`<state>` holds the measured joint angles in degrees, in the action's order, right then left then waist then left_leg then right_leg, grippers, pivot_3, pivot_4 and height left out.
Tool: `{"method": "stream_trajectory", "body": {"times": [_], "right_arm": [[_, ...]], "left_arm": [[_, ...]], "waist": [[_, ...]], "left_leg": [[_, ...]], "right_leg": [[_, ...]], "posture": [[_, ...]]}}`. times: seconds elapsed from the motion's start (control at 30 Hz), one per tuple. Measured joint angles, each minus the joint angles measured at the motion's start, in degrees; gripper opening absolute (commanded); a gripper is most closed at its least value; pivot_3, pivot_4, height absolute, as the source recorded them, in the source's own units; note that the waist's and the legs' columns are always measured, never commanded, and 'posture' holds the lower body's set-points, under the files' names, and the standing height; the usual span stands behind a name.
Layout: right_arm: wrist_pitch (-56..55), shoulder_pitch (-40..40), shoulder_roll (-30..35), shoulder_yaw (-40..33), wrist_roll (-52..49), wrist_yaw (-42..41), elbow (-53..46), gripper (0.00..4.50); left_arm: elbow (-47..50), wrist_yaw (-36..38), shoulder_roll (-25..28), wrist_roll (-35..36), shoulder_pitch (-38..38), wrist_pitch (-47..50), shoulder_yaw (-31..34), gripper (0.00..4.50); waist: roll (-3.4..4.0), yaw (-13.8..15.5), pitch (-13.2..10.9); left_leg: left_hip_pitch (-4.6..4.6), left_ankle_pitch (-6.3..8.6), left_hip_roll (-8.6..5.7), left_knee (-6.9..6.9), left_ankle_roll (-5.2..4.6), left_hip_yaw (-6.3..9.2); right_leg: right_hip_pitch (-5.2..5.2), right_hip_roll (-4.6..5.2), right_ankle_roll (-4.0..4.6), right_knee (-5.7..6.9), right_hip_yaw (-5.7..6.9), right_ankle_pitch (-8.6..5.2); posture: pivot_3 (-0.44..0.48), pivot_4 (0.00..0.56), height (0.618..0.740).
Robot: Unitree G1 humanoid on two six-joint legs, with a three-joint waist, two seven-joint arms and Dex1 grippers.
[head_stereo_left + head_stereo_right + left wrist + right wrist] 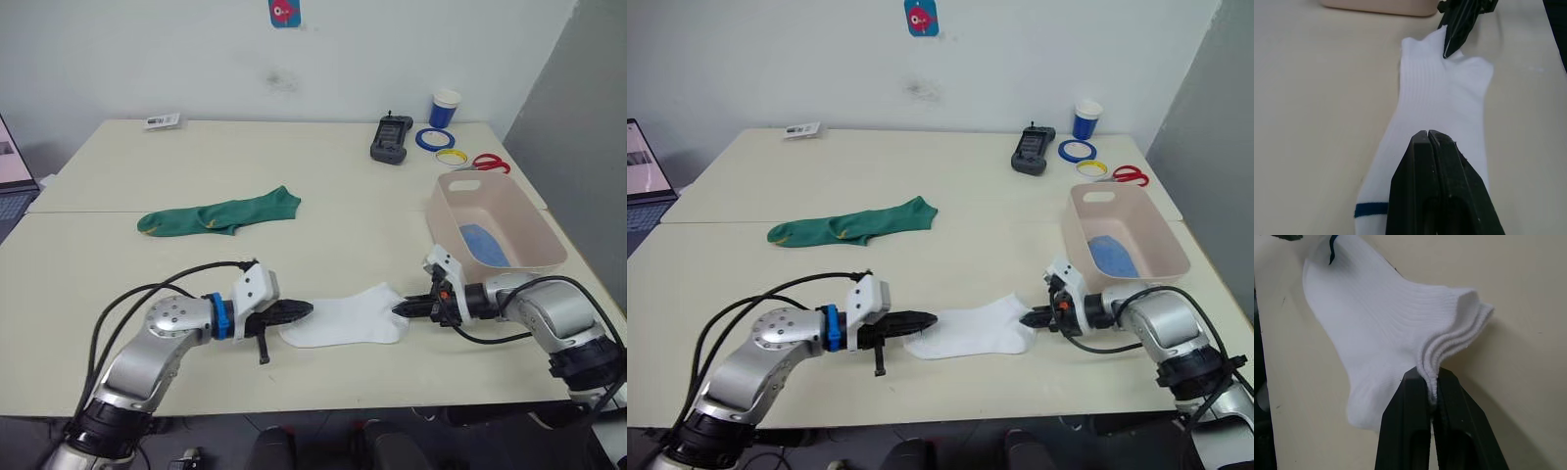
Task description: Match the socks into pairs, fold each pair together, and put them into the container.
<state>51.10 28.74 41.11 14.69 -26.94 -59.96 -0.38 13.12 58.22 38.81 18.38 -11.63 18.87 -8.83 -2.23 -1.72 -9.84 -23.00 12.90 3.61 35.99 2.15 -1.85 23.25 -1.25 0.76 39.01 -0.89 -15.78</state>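
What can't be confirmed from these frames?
- Blue socks in the container: its wall hides their count, head views.
- White socks: the stack hides the sock count; right wrist view shows several cuff edges.
- Left pincer: its fingers hide any pinched fabric.

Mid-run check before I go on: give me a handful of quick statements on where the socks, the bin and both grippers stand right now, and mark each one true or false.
1. The right gripper is pinching the cuff of the white socks. True.
2. The pink bin is empty. False: something light blue lies inside it.
3. The green socks lie on the table, away from both grippers. True.
4. The left gripper is open above the white socks. False: its fingers are closed at the toe end of the white socks.
5. The white socks are already in the bin. False: they lie on the table between the grippers.
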Motion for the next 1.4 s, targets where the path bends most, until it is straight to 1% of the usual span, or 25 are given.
{"method": "stream_trajectory", "body": {"times": [0.07, 0.17, 0.23, 0.27, 0.5, 0.53, 0.6, 0.63, 0.7, 0.93, 1.03, 1.07, 1.23, 1.33, 1.4], "right_arm": [[-0.3, 0.0, 0.0, 0.2, 0.8, -0.2, 0.7, 0.03], [-0.5, 0.0, 0.0, 0.1, 1.2, -0.3, 0.7, 0.82], [-0.5, 0.0, 0.0, 0.1, 1.2, -0.2, 0.7, 1.58], [-0.4, 0.0, 0.0, 0.0, 1.2, -0.2, 0.7, 1.89], [1.8, -0.4, 0.5, -2.4, 0.7, 0.4, 0.3, 4.46], [2.4, -0.6, 0.5, -2.7, 0.5, 0.5, -0.1, 4.49], [4.0, -1.1, 0.5, -3.4, 0.0, 1.3, -1.2, 4.49], [4.7, -1.1, 0.3, -3.6, -0.3, 1.7, -1.5, 4.31], [6.1, -1.3, -0.2, -4.3, -0.8, 2.8, -1.6, 3.75], [9.0, -2.4, -1.3, -4.8, -2.2, 3.9, -2.1, 1.23], [11.2, -2.3, -2.7, -6.9, -4.1, 4.2, -2.1, 0.16], [12.3, -2.0, -3.1, -7.7, -5.1, 4.5, -2.1, 0.05], [19.2, -0.2, -5.1, -12.2, -12.3, 4.6, -3.9, 0.05], [23.9, 1.3, -8.0, -14.4, -16.7, 5.8, -5.4, 0.05], [26.7, 2.8, -11.4, -15.9, -18.6, 8.2, -5.9, 0.05]], "left_arm": [[-1.1, -0.1, -0.1, -1.6, -0.1, -0.4, -1.0, 0.00], [-3.9, -0.4, -0.8, -3.9, -0.5, -0.6, -2.4, 0.00], [-5.9, -0.7, -1.1, -5.2, -0.6, -0.7, -3.5, 0.00], [-6.3, -0.8, -1.4, -5.5, -0.8, -0.9, -3.6, 0.00], [-7.4, -1.7, -2.7, -8.2, -2.2, -2.2, -5.6, 0.00], [-7.4, -1.8, -2.7, -8.3, -2.1, -2.2, -5.7, 0.00], [-7.2, -2.1, -2.9, -8.4, -1.9, -2.2, -6.0, 0.00], [-7.1, -2.3, -2.9, -8.4, -1.8, -2.2, -6.0, 0.00], [-6.9, -2.5, -3.0, -8.4, -1.6, -2.2, -6.1, 0.00], [-7.0, -2.5, -3.0, -8.6, -1.8, -2.2, -6.5, 0.00], [-7.0, -2.7, -3.0, -9.1, -1.9, -1.8, -6.6, 0.00], [-6.9, -2.7, -3.0, -9.2, -1.8, -1.7, -6.7, 0.00], [-6.6, -2.9, -3.1, -9.3, -1.5, -1.6, -6.7, 0.00], [-6.7, -2.9, -3.2, -9.4, -1.6, -1.5, -6.7, 0.00], [-6.7, -2.9, -3.3, -9.4, -1.7, -1.4, -6.7, 0.00]], "waist": [[0.00, 0.0, 0.0], [0.00, 0.0, 0.0], [0.00, 0.0, 0.0], [0.00, 0.0, 0.0], [0.10, 0.1, 0.1], [0.11, 0.1, 0.1], [0.17, 0.1, 0.2], [0.20, 0.1, 0.2], [0.21, 0.1, 0.2], [0.23, 0.1, 0.2], [0.24, 0.0, 0.2], [0.25, 0.0, 0.2], [0.28, 0.1, 0.2], [0.31, 0.0, 0.3], [0.35, 0.0, 0.3]], "left_leg": [[0.00, 0.00, 0.00, 0.00, 0.00, 0.00], [0.03, 0.00, 0.00, 0.01, 0.00, 0.00], [0.03, 0.00, 0.00, 0.02, 0.00, 0.00], [0.03, 0.00, 0.00, 0.02, 0.00, 0.00], [0.07, 0.00, -0.03, 0.03, 0.00, 0.00], [0.07, 0.00, -0.03, 0.03, 0.00, 0.00], [0.08, 0.00, -0.03, 0.03, 0.00, 0.01], [0.08, 0.00, -0.03, 0.03, 0.00, 0.00], [0.08, 0.00, -0.03, 0.03, 0.00, 0.01], [0.08, 0.00, -0.04, 0.03, 0.00, 0.01], [0.08, 0.00, -0.04, 0.03, 0.00, 0.01], [0.09, 0.00, -0.04, 0.03, 0.00, 0.01], [0.09, 0.00, -0.03, 0.02, 0.00, 0.03], [0.09, 0.00, -0.03, 0.02, 0.00, 0.03], [0.08, 0.00, -0.02, 0.02, 0.00, 0.03]], "right_leg": [[0.00, 0.00, 0.00, 0.02, 0.01, 0.00], [0.00, 0.00, 0.00, 0.06, 0.02, 0.01], [0.00, 0.00, 0.00, 0.07, 0.02, 0.01], [0.00, 0.00, 0.00, 0.07, 0.02, 0.01], [-0.06, 0.06, 0.00, 0.06, 0.00, 0.01], [-0.06, 0.06, 0.00, 0.07, 0.00, 0.01], [-0.07, 0.06, -0.01, 0.06, 0.00, 0.01], [-0.08, 0.06, -0.01, 0.06, -0.01, 0.01], [-0.08, 0.07, -0.01, 0.06, 0.00, 0.01], [-0.08, 0.06, -0.01, 0.06, -0.01, 0.01], [-0.08, 0.06, -0.01, 0.06, 0.00, 0.01], [-0.08, 0.06, -0.01, 0.07, 0.00, 0.01], [-0.09, 0.06, -0.01, 0.06, 0.00, 0.01], [-0.09, 0.06, -0.01, 0.07, 0.00, 0.01], [-0.09, 0.06, -0.01, 0.07, 0.00, 0.01]], "posture": [[0.000, 0.150, 0.740], [0.000, 0.150, 0.740], [0.000, 0.150, 0.740], [0.000, 0.150, 0.740], [0.000, 0.150, 0.740], [0.000, 0.150, 0.740], [0.000, 0.150, 0.740], [0.000, 0.150, 0.740], [0.000, 0.150, 0.740], [0.000, 0.150, 0.740], [0.000, 0.150, 0.740], [0.000, 0.150, 0.740], [0.000, 0.150, 0.740], [0.000, 0.150, 0.740], [0.000, 0.150, 0.740]]}}
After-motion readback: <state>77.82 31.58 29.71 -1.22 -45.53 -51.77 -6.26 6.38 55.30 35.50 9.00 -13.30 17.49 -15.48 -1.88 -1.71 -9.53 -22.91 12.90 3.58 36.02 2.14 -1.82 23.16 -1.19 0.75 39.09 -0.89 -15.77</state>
